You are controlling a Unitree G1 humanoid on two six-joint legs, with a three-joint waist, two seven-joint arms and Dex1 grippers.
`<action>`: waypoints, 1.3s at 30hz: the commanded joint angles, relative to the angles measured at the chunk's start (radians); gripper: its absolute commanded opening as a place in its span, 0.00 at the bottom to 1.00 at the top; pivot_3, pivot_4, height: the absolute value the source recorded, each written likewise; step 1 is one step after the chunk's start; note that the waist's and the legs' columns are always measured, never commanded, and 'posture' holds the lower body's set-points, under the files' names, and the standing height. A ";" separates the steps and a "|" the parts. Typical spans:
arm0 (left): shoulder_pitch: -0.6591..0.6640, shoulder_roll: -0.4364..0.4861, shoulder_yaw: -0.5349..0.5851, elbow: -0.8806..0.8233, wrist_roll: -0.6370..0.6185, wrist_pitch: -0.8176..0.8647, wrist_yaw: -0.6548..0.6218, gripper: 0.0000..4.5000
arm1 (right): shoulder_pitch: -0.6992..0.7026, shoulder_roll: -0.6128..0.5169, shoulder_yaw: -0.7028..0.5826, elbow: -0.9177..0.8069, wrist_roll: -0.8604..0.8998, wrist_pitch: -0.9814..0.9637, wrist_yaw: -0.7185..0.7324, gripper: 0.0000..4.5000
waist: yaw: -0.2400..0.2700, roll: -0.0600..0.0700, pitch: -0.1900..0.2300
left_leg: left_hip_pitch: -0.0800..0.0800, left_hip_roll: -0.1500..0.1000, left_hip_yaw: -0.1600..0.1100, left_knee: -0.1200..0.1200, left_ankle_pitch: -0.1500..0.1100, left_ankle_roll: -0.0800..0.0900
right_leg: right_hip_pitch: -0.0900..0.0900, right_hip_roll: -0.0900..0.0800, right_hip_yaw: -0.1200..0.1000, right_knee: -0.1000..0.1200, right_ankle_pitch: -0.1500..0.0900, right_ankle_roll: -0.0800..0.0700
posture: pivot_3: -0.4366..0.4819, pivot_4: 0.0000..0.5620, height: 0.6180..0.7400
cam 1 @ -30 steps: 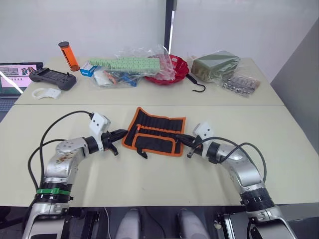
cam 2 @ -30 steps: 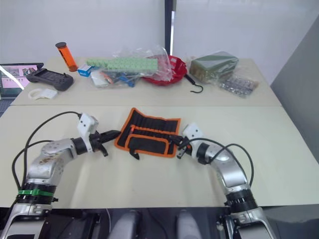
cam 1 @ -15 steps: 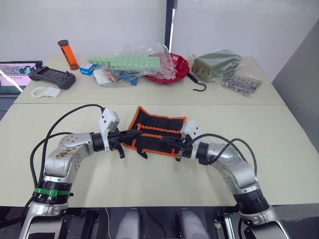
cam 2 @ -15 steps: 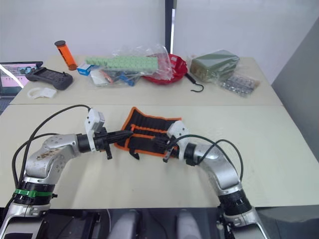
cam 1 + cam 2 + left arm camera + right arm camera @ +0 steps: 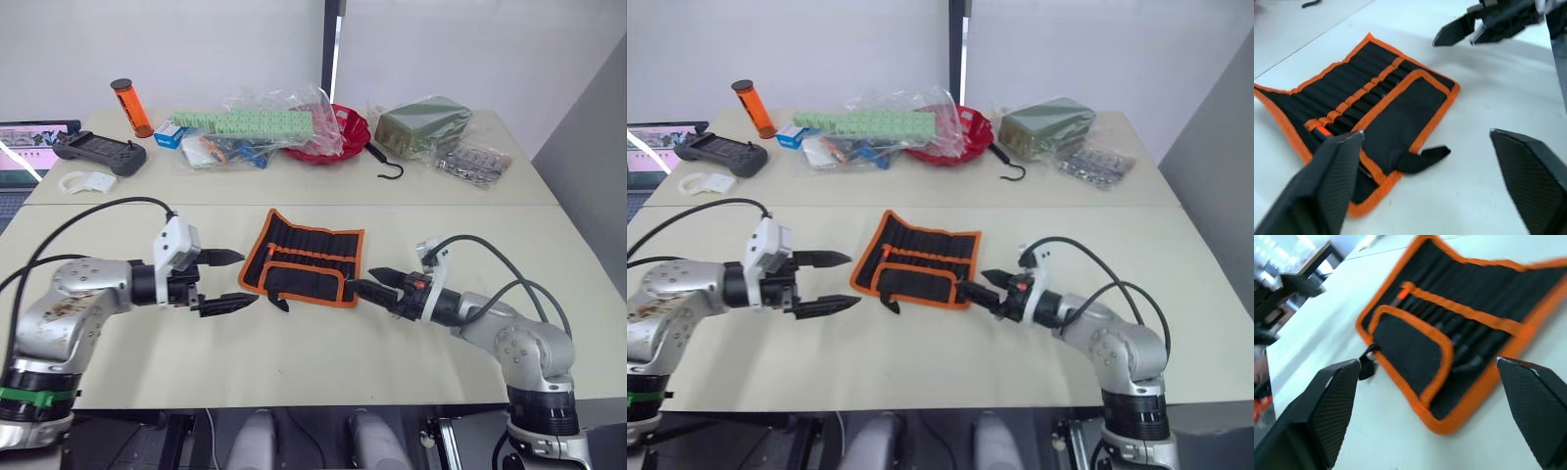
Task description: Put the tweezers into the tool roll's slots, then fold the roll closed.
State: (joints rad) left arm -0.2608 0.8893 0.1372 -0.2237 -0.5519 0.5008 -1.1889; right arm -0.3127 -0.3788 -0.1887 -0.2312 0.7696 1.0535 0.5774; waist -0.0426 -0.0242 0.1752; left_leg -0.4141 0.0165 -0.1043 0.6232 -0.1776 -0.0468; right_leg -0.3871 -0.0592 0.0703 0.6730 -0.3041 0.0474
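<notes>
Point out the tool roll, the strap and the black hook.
tool roll (image 5: 315, 245): left eye view, upper black panel.
strap (image 5: 1426, 155): left wrist view, middle of the loose tab.
black hook (image 5: 392, 173): left eye view, its curved end.

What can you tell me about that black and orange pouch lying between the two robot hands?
The tool roll is a flat black fabric pouch edged in orange, lying open on the near table. An orange stitched band crosses its inner face over a row of narrow slots holding slim dark tools. A flap is folded over its near part, and a small black strap sticks out. Nothing grips it: the left gripper and right gripper are beside it, apart.
</notes>
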 commanded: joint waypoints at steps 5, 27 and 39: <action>0.062 0.027 0.063 -0.080 -0.001 -0.028 0.013 0.99 | -0.110 -0.002 0.023 0.126 -0.015 0.014 -0.038 1.00 | 0.000 0.002 0.001 | 0.000 0.000 0.000 -0.001 0.000 0.000 | 0.000 0.000 0.000 -0.001 0.000 0.000 | 0.48 0.27 1.00; 0.248 0.014 0.202 -0.128 -0.013 -0.023 0.104 0.99 | -0.192 0.029 0.106 0.250 -0.042 0.040 0.051 1.00 | -0.003 0.002 0.002 | 0.000 0.001 0.001 -0.002 0.000 0.000 | -0.001 0.000 0.000 -0.001 0.000 0.000 | 0.48 0.27 1.00; 0.200 0.007 0.165 -0.056 0.033 -0.083 0.128 1.00 | -0.178 0.055 0.082 0.243 -0.017 0.048 0.058 0.27 | -0.001 0.003 0.002 | 0.000 0.000 0.001 -0.002 0.000 0.000 | -0.001 0.000 0.000 -0.001 0.000 0.000 | 0.48 0.27 1.00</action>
State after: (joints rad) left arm -0.0451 0.8989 0.2954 -0.2770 -0.5289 0.4483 -1.0679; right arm -0.4924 -0.3180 -0.0908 0.0467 0.7293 1.1053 0.6159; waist -0.0438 -0.0215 0.1771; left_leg -0.4145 0.0167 -0.1035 0.6215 -0.1777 -0.0467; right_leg -0.3884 -0.0592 0.0707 0.6721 -0.3040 0.0473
